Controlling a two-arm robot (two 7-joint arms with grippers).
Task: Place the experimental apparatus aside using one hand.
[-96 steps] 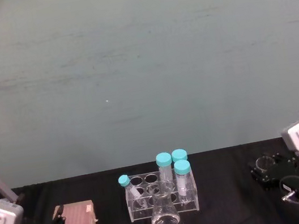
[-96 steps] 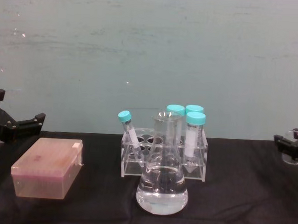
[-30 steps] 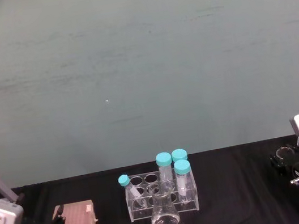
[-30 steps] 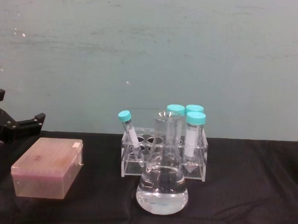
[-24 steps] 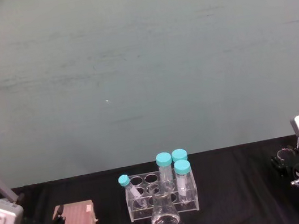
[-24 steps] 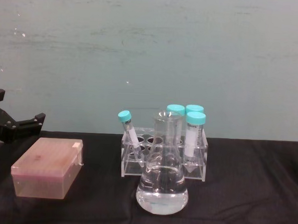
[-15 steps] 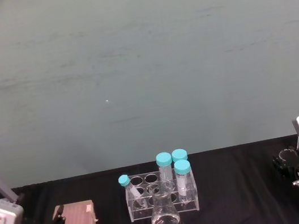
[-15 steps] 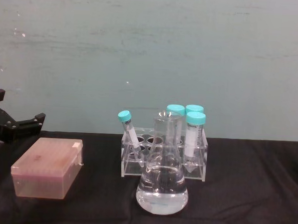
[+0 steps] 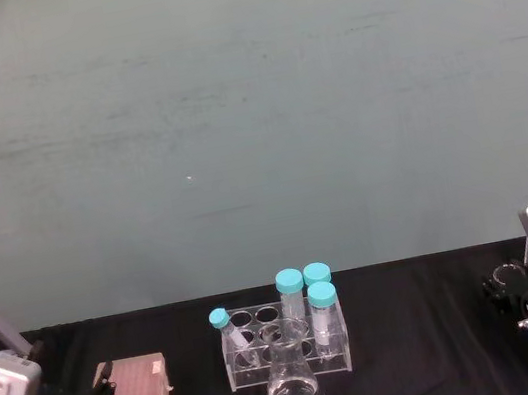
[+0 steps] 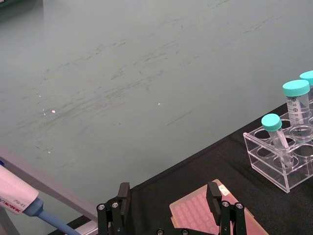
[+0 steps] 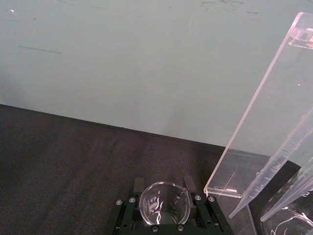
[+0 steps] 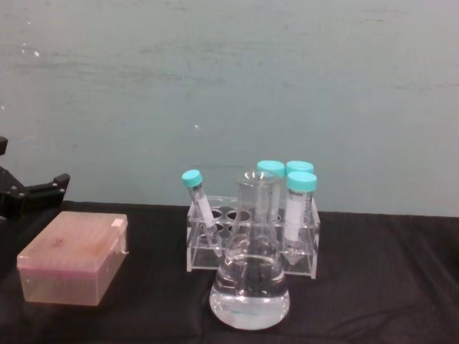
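The small glass beaker [image 11: 164, 209] sits between the two black fingers [image 11: 138, 190] of the right gripper [image 11: 164, 186], which is closed narrowly against its sides, low over the black counter [image 12: 376, 303] at the robot's far right. Whether the beaker rests on the counter cannot be told. Just beside it, on the side away from the middle of the counter, the tall clear rack [image 11: 259, 122] stands upright with long glass tubes [image 11: 266, 169] slanting in it; beaker and rack do not touch. Well apart, at the middle of the counter, a flask [image 12: 250, 285] holding clear liquid stands just in front of a small tube rack [image 12: 250, 246] with four teal-capped tubes [image 12: 299, 206]. At the far left the left gripper [image 10: 167, 196] hangs with its fingers spread wide, close to a pink box [image 12: 75, 256].
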